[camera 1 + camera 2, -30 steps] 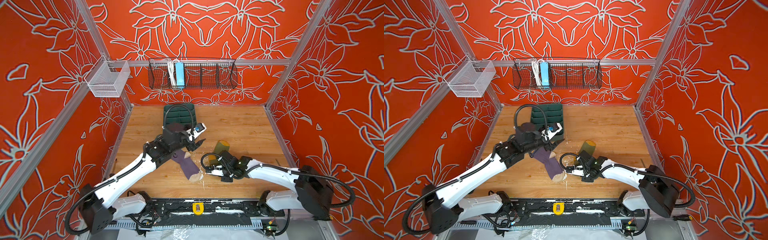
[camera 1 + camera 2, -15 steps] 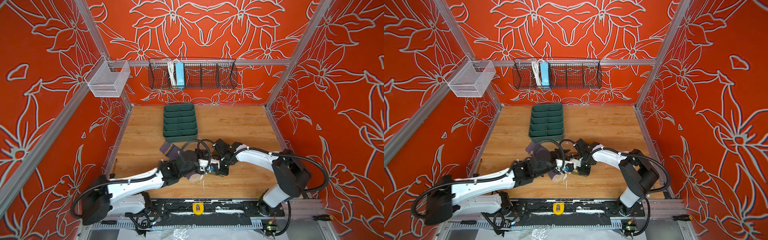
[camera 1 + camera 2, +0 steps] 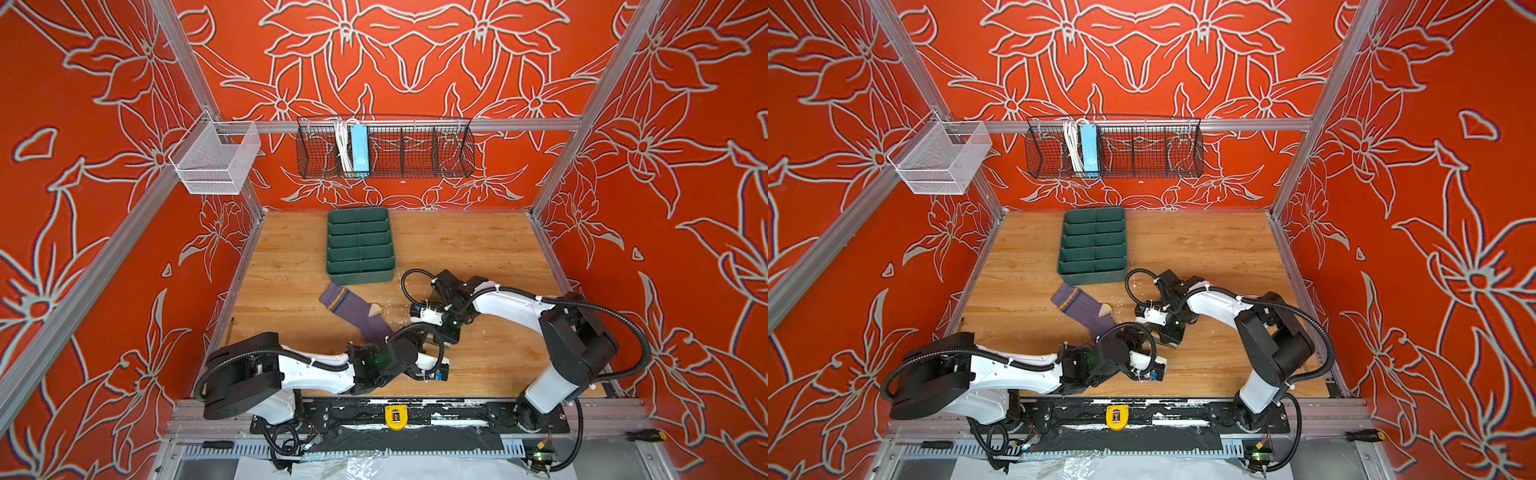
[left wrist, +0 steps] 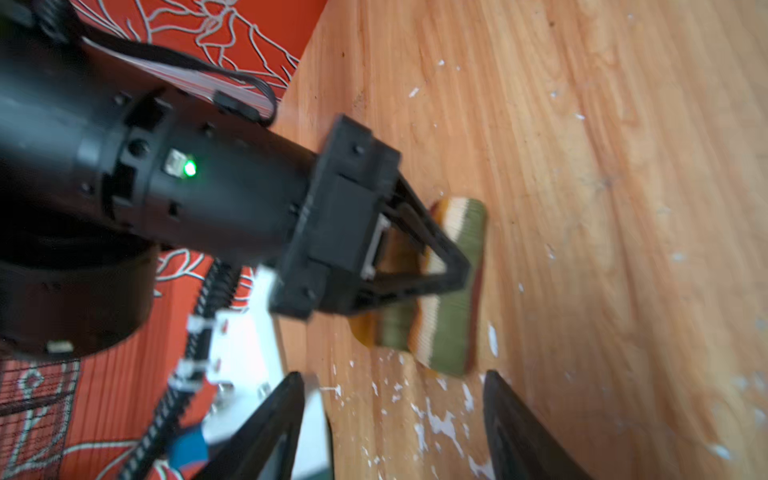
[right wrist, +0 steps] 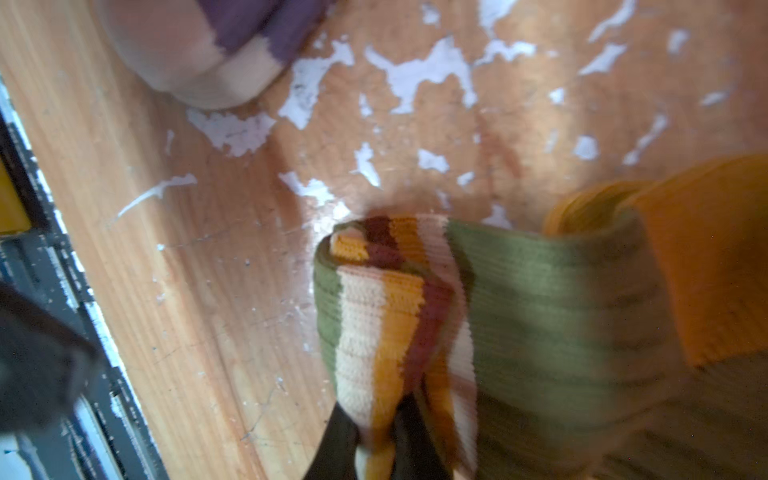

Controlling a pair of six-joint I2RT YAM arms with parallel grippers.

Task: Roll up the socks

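The wooden desk (image 3: 478,249) (image 3: 1204,245) carries everything, its surface flecked white around both sets of fingers. A dark green divided tray (image 3: 359,245) (image 3: 1094,245) stands beyond the right fingers, toward the back wall, touching neither arm.

The purple sock (image 3: 357,309) (image 3: 1088,309) lies flat and unrolled beside both sets of fingers. Its yellow-striped cuff is near the tray's front edge. Its foot runs under the left wrist, and its beige toe (image 5: 216,79) rests on the desk a short way ahead of the right fingers.

The olive-green sock (image 4: 453,324) (image 5: 540,311) lies folded over on itself on the desk, its mustard part behind the fold. The right fingers (image 5: 409,444) (image 4: 440,249) are closed tight on its cream, mustard and brown striped cuff, pressing down onto it.

The left fingers (image 4: 274,428) stand wide apart with only bare desk between them and grip nothing. The olive-green sock's near edge lies just ahead of their tips, not touching them.
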